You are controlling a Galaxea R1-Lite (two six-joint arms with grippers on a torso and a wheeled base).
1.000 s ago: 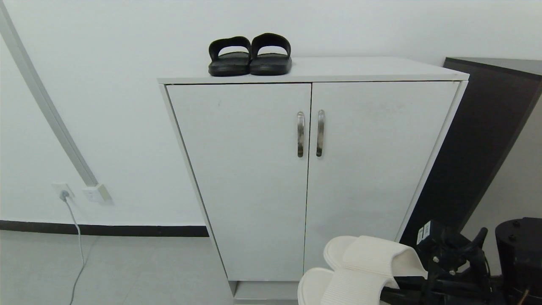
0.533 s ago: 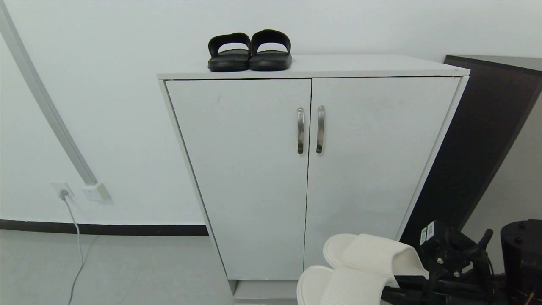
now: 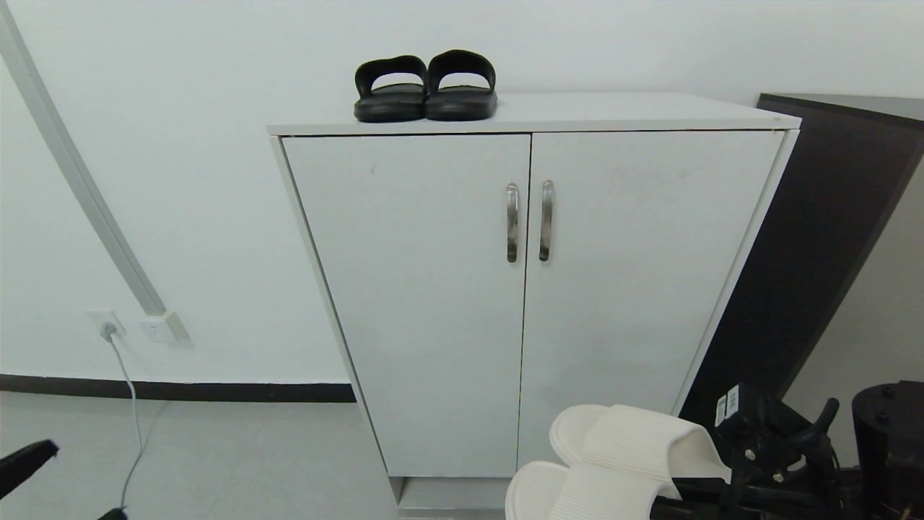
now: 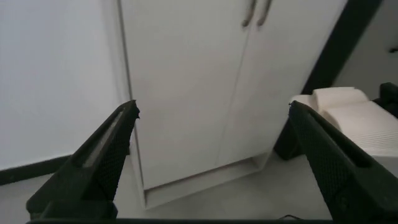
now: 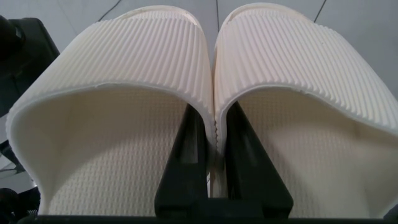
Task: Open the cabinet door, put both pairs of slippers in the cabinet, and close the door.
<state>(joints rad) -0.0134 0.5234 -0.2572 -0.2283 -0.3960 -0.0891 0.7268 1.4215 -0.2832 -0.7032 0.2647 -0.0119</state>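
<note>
While both doors of the tall white two-door cabinet stand shut, no step of the task is finished, as far as I can judge. The right hand is closed on the pair of cream ribbed foam slippers. Its two black fingers pinch the adjoining strap walls together, so the pair juts out just ahead of that hand, low down and short of the cabinet's right door. The pair of black rubber slide slippers sits side by side on the cabinet's flat top, far above and well apart from both hands. The left hand is open, fingers spread wide with nothing between them. The cabinet stands ahead of it, well apart, and the two upright brushed-metal bar handles are higher than it and untouched. One pair is thus in grip but not stowed. What remains is pulling a door open, setting the cream pair inside, fetching the black pair down and in, and shutting the door. The free left hand looks the likelier one for the handle.
</note>
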